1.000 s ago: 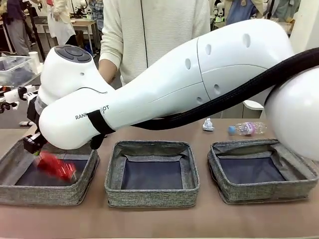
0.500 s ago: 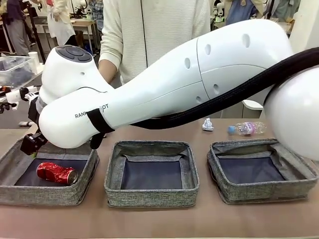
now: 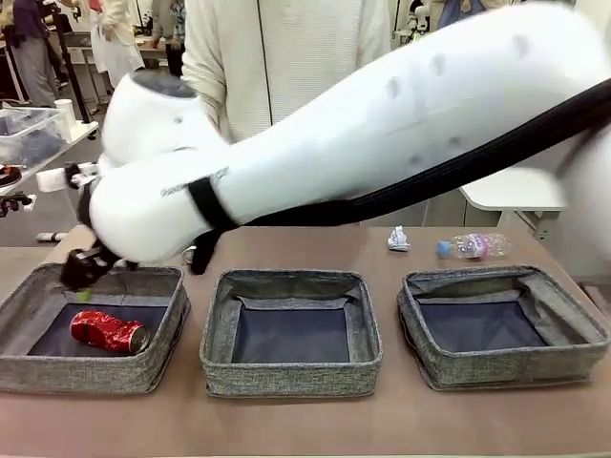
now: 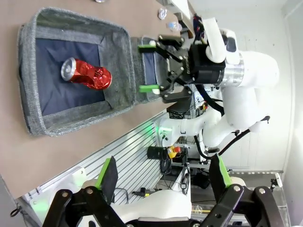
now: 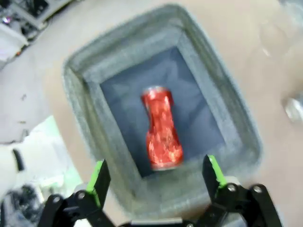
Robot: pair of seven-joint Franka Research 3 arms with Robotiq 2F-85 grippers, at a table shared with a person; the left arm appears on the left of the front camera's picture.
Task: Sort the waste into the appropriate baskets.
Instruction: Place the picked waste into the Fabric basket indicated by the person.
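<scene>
the crushed red can (image 3: 108, 332) lies in the left basket (image 3: 19, 367). the right gripper (image 5: 155, 172) hangs above it, fingers wide open and empty; the left gripper (image 4: 163, 172) likewise. pulling away low could snag the basket's soft rim.

crushed red can (image 3: 108, 332): landed in left basket (image 3: 95, 377) | right end effector (image 5: 155, 165): shifted slightly sideways
</scene>
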